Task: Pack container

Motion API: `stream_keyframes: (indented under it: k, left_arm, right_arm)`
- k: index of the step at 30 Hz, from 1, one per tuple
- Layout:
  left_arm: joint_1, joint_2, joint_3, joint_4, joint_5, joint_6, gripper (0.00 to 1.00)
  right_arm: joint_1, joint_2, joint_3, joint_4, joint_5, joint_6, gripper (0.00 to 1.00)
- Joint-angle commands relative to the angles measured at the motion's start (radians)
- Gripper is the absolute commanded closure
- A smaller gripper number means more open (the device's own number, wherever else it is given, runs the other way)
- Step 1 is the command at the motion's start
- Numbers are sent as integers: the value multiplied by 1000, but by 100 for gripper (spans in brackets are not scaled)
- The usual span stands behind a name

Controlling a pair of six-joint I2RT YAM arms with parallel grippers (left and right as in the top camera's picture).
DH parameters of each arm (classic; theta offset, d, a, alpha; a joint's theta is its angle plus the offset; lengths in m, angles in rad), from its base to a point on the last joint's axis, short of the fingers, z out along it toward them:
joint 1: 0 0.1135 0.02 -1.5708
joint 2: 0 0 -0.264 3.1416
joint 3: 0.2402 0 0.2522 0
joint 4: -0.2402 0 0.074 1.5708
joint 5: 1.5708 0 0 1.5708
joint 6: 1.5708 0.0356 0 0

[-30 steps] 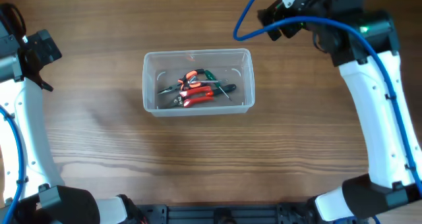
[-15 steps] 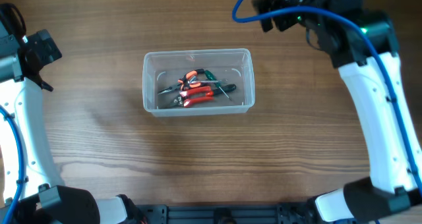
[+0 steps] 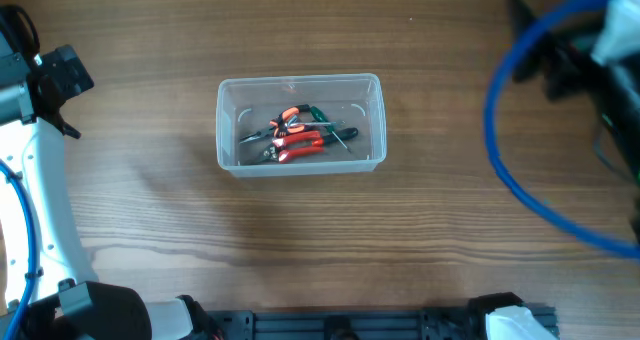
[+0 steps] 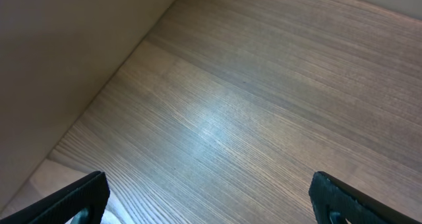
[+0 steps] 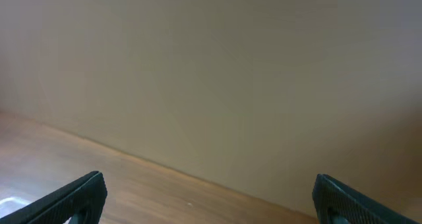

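Observation:
The clear plastic container (image 3: 228,130) stands on the wooden table, a little left of the middle in the overhead view. Inside it lie several hand tools (image 3: 293,135) with orange-red and green handles. My left gripper (image 4: 210,199) is open and empty over bare wood at the table's far left edge; its arm shows in the overhead view (image 3: 55,80). My right gripper (image 5: 210,199) is open and empty, raised and pointed at the wall beyond the table's far edge. The right arm is a blur at the right edge of the overhead view (image 3: 590,70).
A blue cable (image 3: 520,185) loops off the right arm over the right side of the table. A beige wall (image 5: 211,66) runs along the table's far edge. Wooden tabletop (image 3: 300,250) surrounds the container.
The right arm has swung fast from behind the container's far right corner out to the right edge, rising and blurring. The left arm and the container have not moved.

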Motion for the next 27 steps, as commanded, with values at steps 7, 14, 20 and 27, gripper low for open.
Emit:
stream_keyframes:
  k: [7,14,20,27]
  left_arm:
    - [4,7,8,3,-9,1,0]
    - [4,7,8,3,-9,1,0]
    - [4,7,8,3,-9,1,0]
    - [4,7,8,3,-9,1,0]
  right_arm:
    - [-197,-502,-555,87,-13,134,0]
    - [-239,-963,-1278,439,-28,173,0]
    - [-239,-1121,-1607,589,-29,287,0]
    - [-238,-1121,-1757,681,-45,462,0]
